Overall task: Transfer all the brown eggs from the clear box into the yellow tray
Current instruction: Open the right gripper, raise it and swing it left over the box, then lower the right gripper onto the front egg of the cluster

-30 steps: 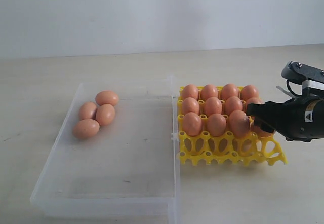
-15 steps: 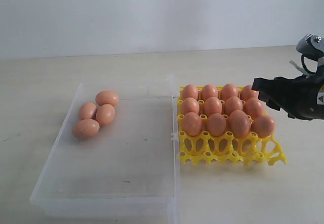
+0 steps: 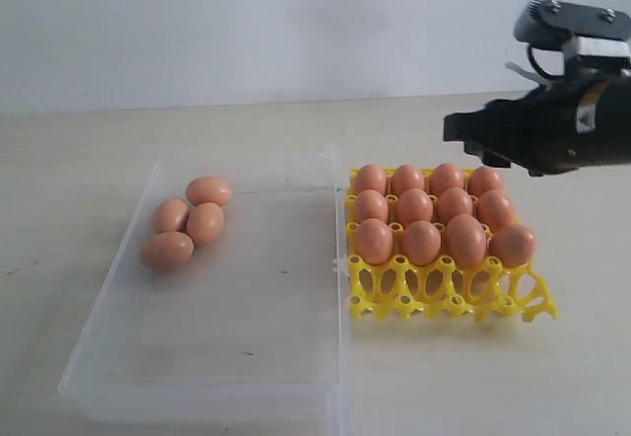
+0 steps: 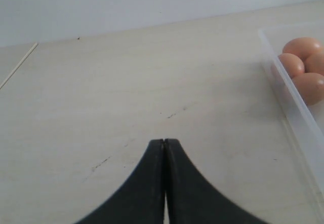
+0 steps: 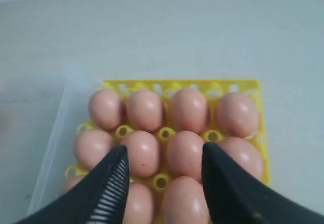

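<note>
**Inspector:** Exterior view, please.

**Assessor:** Twelve brown eggs (image 3: 424, 211) sit in the yellow tray (image 3: 446, 304), filling three rows. The row nearest the camera is vacant. Four eggs lie clustered in a far corner of the clear box (image 3: 227, 357). The right end effector (image 3: 459, 130) hangs raised over the tray.

**Inspector:** Left wrist view?

**Assessor:** The left end effector (image 4: 164, 144) has its jaws pressed together on nothing. It is well above bare tabletop (image 4: 101, 92), outside the box wall.

**Inspector:** Right wrist view?

**Assessor:** The right end effector's jaws stand well apart and empty, with seated eggs visible between them.

**Inspector:** Assessment?

**Assessor:** About three quarters done. Four eggs are left to move and four cups are free to take them.
</note>
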Action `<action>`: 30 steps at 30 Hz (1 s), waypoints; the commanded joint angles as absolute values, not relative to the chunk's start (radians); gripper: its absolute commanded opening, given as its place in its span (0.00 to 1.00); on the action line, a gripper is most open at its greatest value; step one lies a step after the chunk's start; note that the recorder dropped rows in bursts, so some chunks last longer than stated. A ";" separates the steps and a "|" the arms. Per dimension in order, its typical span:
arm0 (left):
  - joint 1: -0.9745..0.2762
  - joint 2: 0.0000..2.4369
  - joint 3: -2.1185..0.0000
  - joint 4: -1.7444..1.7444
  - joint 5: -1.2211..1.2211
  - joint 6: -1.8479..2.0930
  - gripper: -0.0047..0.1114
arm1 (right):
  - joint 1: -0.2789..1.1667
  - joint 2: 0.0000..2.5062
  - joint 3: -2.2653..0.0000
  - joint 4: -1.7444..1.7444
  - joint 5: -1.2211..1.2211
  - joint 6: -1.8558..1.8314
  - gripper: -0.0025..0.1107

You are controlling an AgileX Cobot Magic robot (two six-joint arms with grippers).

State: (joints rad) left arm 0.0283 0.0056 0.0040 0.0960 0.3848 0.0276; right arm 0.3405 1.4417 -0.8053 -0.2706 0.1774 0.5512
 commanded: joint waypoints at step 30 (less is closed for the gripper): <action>0.030 0.000 0.000 0.095 0.379 0.023 0.04 | 0.822 2.193 -1.888 0.067 0.870 -0.486 0.55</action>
